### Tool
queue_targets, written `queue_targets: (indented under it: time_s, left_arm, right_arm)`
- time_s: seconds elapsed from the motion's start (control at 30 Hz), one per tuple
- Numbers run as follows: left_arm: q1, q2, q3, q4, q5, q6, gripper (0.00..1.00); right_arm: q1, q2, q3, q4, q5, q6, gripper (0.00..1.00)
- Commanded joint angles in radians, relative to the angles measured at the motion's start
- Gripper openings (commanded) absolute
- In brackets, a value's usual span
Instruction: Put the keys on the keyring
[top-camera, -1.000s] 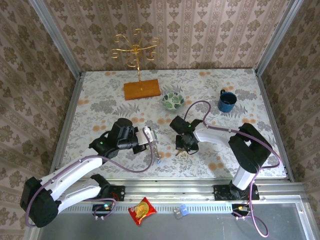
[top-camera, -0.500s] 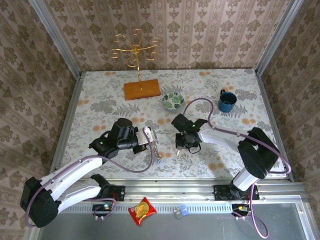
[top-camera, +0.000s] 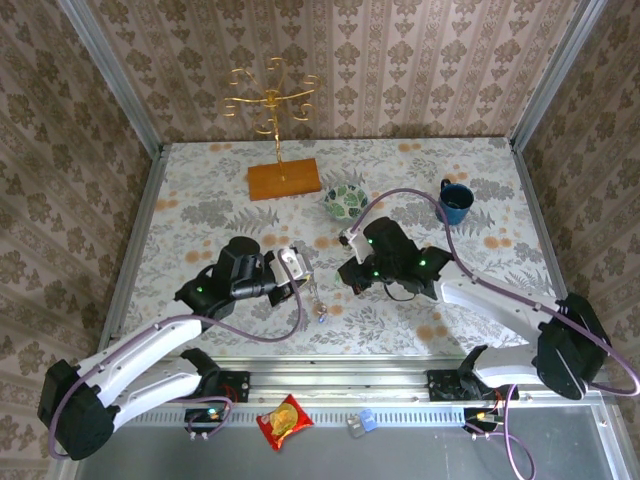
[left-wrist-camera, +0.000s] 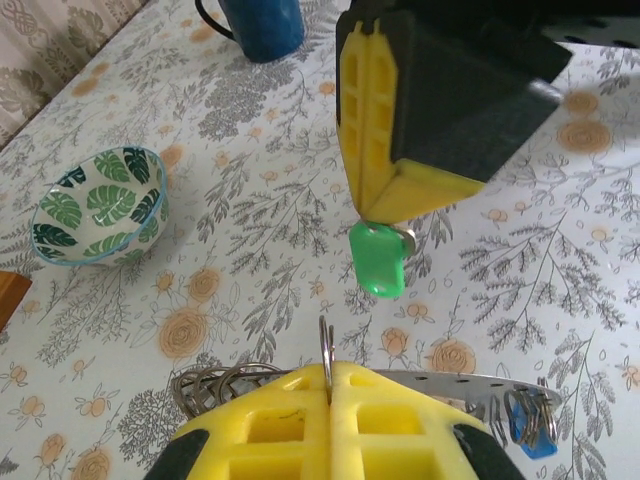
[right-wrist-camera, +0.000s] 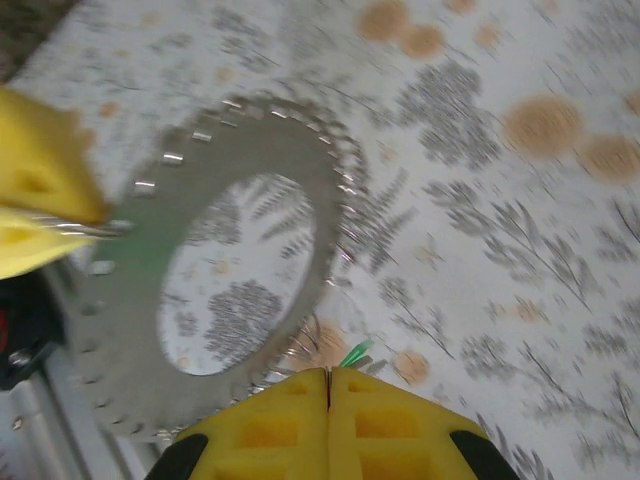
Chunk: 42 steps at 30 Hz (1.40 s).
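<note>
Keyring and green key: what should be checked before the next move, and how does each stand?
1. Grip of left tool on keyring: ok.
2. Grip of right tool on green key: ok.
3. Threading of green key: not ok, it hangs apart from the keyring.
4. Whether blue key is on the keyring: ok; it sits at the rim.
5. Path past bowl: ok, it stands off to the side.
</note>
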Motion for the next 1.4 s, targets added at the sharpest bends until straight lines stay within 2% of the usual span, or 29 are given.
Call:
queue_targets:
  time_s: [0.0, 0.17, 0.43, 1.37]
  left_arm:
    - [-0.009, -0.024, -0.011, 0.076, 0.045, -0.081, 0.00]
    - [-0.010, -0.025, -0.019, 0.104, 0.060, -0.129, 0.00]
    - [-0.010, -0.013, -0.017, 0.092, 0.083, -0.143, 0.00]
    - [-0.010, 0.017, -0.009, 0.095, 0.105, -0.140, 0.00]
  right_arm:
    - [-0.003, -0.043, -0.035, 0.129, -0.172, -0.162, 0.00]
    - [-0.003, -0.057, -0.049, 0.191, -0.238, -0.229, 0.00]
    - [-0.001, -0.043, -0.046, 0.238, -0.286, -0.222, 0.00]
    - [0.019, 0.013, -0.022, 0.317, -0.239, -0.178, 0.00]
